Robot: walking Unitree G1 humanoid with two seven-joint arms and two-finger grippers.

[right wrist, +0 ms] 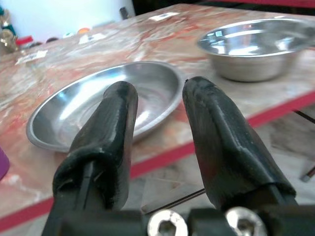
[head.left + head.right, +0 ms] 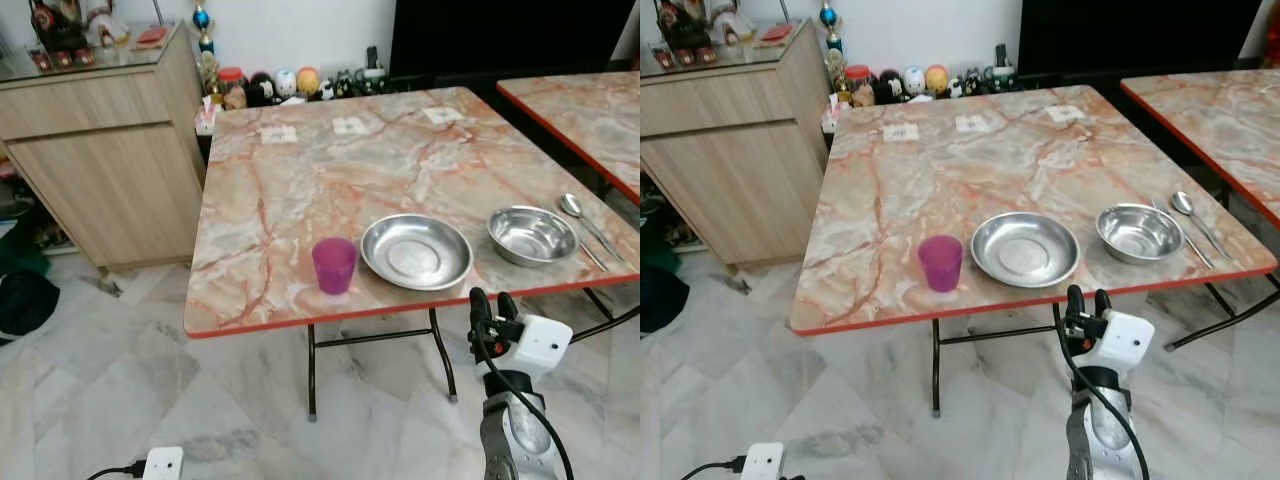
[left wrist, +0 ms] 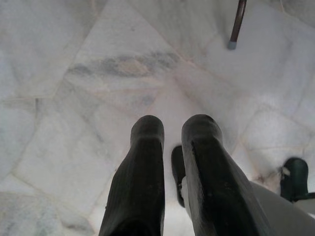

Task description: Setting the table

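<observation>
Right gripper (image 2: 495, 305), fingers slightly apart and empty, is held above the level of the worktop (image 2: 300, 190) edge facing the plate (image 2: 416, 251), beside cup (image 2: 334, 265) and bowl (image 2: 532, 235); rim is best approached level.

On the table (image 2: 300, 180), along its near edge, from left to right: cup (image 2: 334, 265), plate (image 2: 416, 251), bowl (image 2: 531, 235), spoon (image 2: 578, 212). A cabinet (image 2: 95, 150) stands to the table's left; a second table (image 2: 585, 105) stands to its right.
</observation>
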